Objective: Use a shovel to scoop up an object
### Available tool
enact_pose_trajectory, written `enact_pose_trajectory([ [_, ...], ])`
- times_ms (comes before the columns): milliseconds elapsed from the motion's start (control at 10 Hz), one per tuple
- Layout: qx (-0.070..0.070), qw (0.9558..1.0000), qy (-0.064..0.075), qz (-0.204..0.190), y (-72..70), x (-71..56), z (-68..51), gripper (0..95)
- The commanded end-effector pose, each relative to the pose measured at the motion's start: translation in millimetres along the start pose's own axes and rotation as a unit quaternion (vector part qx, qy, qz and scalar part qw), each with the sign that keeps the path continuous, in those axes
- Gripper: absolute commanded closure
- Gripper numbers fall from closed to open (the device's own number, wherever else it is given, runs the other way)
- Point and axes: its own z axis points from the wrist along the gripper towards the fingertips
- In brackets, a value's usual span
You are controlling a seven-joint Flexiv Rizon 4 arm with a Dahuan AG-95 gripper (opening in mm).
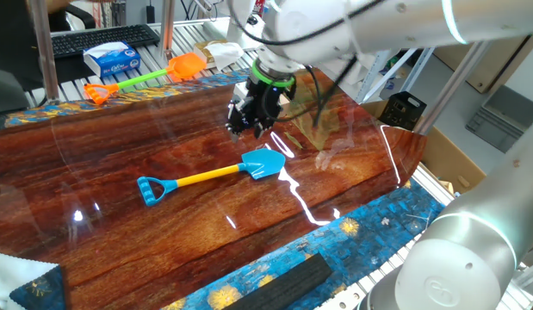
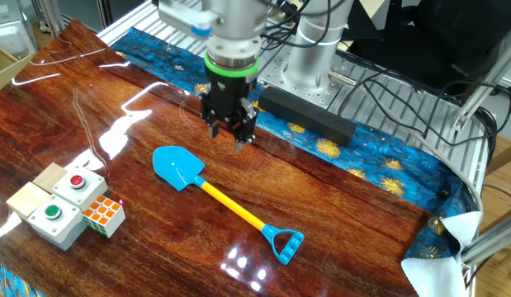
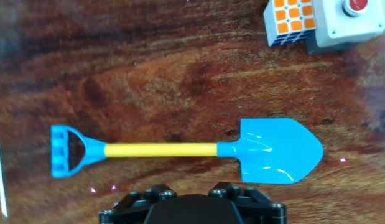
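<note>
Hovering above the counter (image 2: 338,214), the tool (image 2: 229,132) is seen clear of every item, gripping nothing; its fingers are spread apart. The shovel (image 2: 222,200) is laid flat just beside and below it. The Rubik's cube (image 2: 103,216) is set well apart, touching a button box (image 2: 59,219).

Blue shovel (image 3: 180,150) flat on table (image 3: 148,74), cube (image 3: 290,21) touching button box (image 3: 351,22)

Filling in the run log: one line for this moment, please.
phase: pre-grasp | gripper: above table, holding nothing | shovel: flat, untouched | cube: beside button boxes
</note>
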Motion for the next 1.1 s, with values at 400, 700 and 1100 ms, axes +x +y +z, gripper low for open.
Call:
enact_pose_trajectory([
  [400,0.004,0.9988,0.048,0.007,1.6,0.0,4.4,95.0],
  [700,0.01,0.9993,0.033,0.013,2.3,0.5,3.6,95.0],
  [1100,0.019,0.9988,0.038,0.026,2.7,1.5,3.5,95.0],
])
